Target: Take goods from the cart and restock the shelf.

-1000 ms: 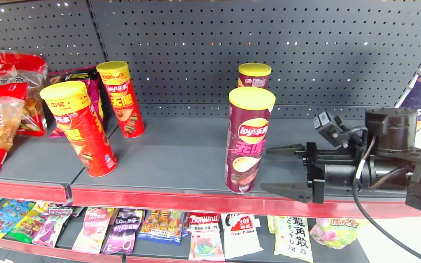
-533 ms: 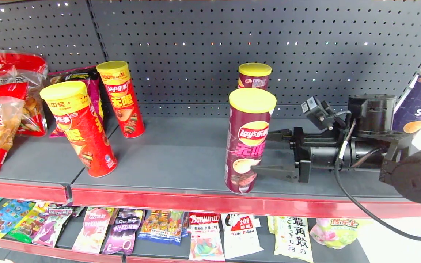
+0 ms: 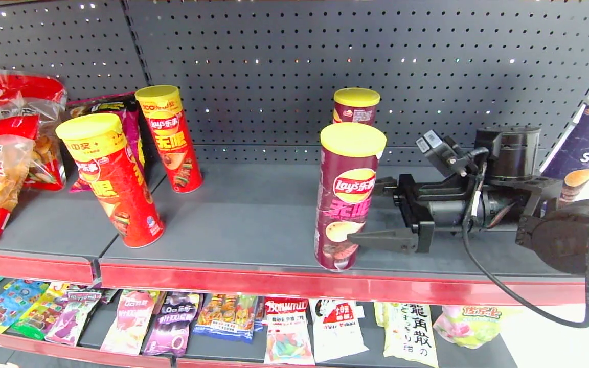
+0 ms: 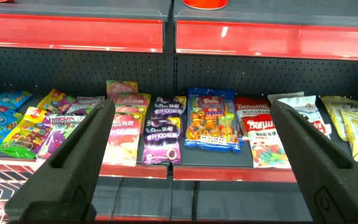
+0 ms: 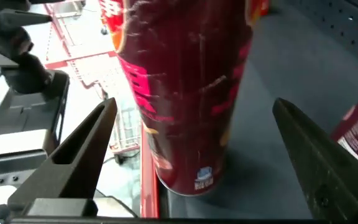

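Note:
A maroon chip can (image 3: 348, 197) with a yellow lid stands upright near the front edge of the grey shelf (image 3: 253, 220). My right gripper (image 3: 366, 212) comes in from the right at mid-height of the can, open, with one finger in front of the can and the other behind it. In the right wrist view the maroon can (image 5: 185, 93) stands between the spread fingers (image 5: 73, 162), with gaps on both sides. My left gripper (image 4: 192, 106) is open and holds nothing, facing the lower shelf of candy bags (image 4: 213, 121).
A second maroon can (image 3: 356, 105) stands behind the first. Two red cans (image 3: 113, 179) (image 3: 169, 138) and snack bags (image 3: 3, 148) fill the shelf's left. A dark blue can (image 3: 581, 148) sits at the far right. Bare shelf lies between the red and maroon cans.
My right gripper has moved left along the shelf, from beside the maroon can to straddling it. The can has not moved.

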`<state>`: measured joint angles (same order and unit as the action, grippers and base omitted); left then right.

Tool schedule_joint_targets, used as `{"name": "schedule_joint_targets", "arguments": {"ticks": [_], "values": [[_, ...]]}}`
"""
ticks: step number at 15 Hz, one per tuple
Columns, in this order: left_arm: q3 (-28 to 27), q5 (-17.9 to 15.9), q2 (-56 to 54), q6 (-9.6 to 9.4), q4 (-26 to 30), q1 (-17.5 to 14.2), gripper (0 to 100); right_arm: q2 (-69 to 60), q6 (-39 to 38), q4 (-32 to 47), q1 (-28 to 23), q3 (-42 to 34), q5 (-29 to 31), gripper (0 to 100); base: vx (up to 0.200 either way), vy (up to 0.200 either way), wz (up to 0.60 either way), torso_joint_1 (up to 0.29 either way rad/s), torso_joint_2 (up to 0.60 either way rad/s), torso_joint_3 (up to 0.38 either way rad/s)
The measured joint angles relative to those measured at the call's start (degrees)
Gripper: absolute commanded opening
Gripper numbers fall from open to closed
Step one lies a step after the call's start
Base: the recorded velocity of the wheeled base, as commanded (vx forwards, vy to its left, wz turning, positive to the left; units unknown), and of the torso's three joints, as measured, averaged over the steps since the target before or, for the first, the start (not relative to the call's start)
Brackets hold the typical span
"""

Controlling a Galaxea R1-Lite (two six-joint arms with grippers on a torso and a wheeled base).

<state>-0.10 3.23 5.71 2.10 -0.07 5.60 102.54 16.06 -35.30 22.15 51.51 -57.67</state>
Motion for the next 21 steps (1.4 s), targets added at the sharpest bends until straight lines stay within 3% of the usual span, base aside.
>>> {"name": "schedule_joint_targets", "arguments": {"ticks": [7, 8, 17, 21], "values": [[0.0, 0.0, 0.0, 0.0, 0.0, 0.0, 100, 3.0, -0.1, 0.1, 0.1, 3.3, -3.5, 100, 0.0, 0.0, 0.0, 0.0, 0.0, 0.0], [0.0, 0.0, 0.0, 0.0, 0.0, 0.0, 100, 3.4, 0.0, 0.1, 0.1, 3.8, -3.6, 0, 0.0, 0.0, 0.0, 0.0, 0.0, 0.0], [0.0, 0.0, 0.0, 0.0, 0.0, 0.0, 100, 4.7, 0.5, 0.0, 1.4, 5.5, -2.5, 0, 0.0, 0.0, 0.0, 0.0, 0.0, 0.0], [0.0, 0.0, 0.0, 0.0, 0.0, 0.0, 100, 2.4, 0.7, 0.0, 1.1, 4.1, 2.1, 0, 0.0, 0.0, 0.0, 0.0, 0.0, 0.0]]}}
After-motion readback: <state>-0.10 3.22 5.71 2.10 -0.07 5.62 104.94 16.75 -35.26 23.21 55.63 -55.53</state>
